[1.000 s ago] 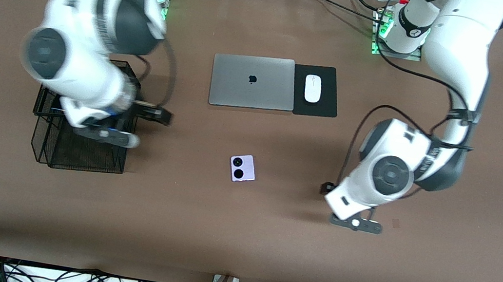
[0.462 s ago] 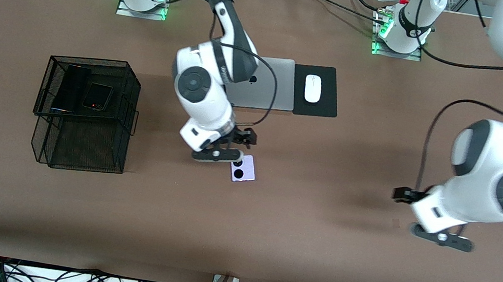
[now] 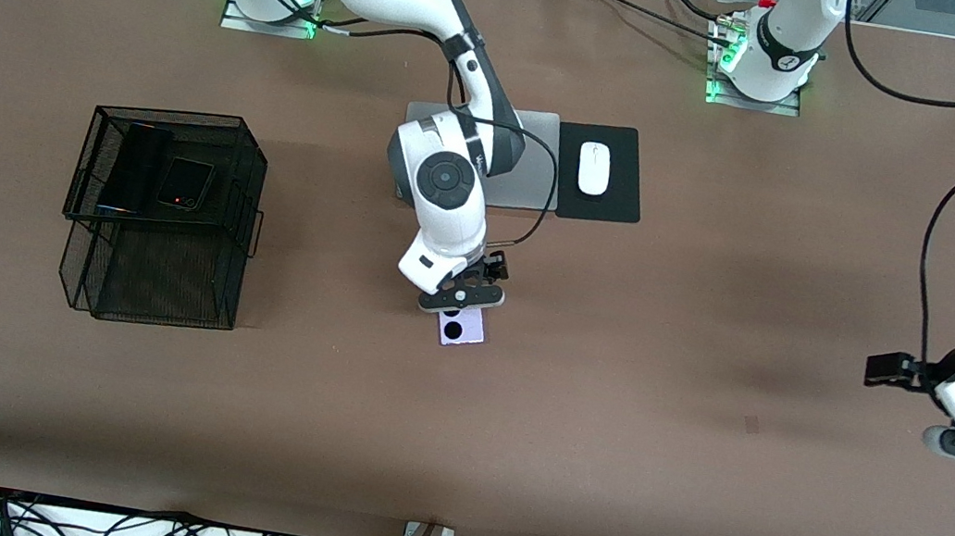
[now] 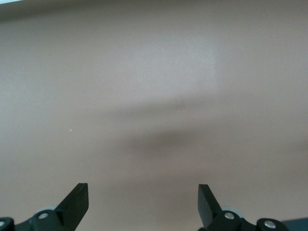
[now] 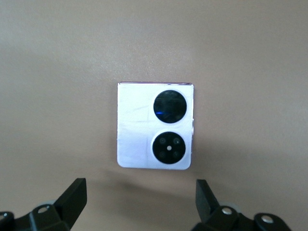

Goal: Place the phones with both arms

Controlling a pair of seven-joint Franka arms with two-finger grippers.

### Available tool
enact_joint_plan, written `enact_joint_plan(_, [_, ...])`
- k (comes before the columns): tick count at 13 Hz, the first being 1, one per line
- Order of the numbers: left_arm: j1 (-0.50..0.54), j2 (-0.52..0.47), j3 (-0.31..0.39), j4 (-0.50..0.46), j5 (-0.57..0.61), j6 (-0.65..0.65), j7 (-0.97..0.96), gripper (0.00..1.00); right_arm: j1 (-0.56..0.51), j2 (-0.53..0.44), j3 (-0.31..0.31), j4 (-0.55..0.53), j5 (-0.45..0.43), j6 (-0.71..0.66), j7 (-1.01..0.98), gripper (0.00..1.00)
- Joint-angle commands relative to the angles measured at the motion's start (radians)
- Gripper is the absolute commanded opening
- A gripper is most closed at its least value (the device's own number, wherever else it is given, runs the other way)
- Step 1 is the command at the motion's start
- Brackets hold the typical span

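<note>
Basket (image 3: 247, 180) of black wire mesh, toward the right arm's end, holds your long black slab phone (image 3: 133, 168) and square black flip phone (image 3: 185, 184), evidently already delivered. Lilac-white phone (image 5: 155, 126) lies flat mid-table under your right gripper (image 3: 461, 296), jaws wide and empty, lined up to grasp it. Left gripper (image 4: 143, 204), wide and empty, waits over bare table at its own end.

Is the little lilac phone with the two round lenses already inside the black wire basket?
No, the lilac phone lies flat on the bare brown table, apart from the wire basket, with the right arm's open tool over it.

Brown table (image 3: 598, 472), with cables (image 3: 123, 527) tangled along its near edge.
</note>
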State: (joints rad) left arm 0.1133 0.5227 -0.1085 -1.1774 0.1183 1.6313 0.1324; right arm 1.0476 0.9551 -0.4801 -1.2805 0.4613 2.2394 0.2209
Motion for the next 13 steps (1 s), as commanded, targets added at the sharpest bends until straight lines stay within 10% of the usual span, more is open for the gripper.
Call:
enact_joint_plan(1, [-0.006, -0.120, -0.019, -0.103, -0.005, -0.042, -0.013, 1.00, -0.003, 0.033, -0.003, 0.030, -0.013, 0.002, -0.048, 1.00])
enact_joint_plan(13, [-0.003, -0.394, -0.106, -0.226, -0.038, -0.113, -0.083, 1.00, -0.007, 0.085, 0.020, 0.030, -0.015, 0.124, -0.093, 1.00])
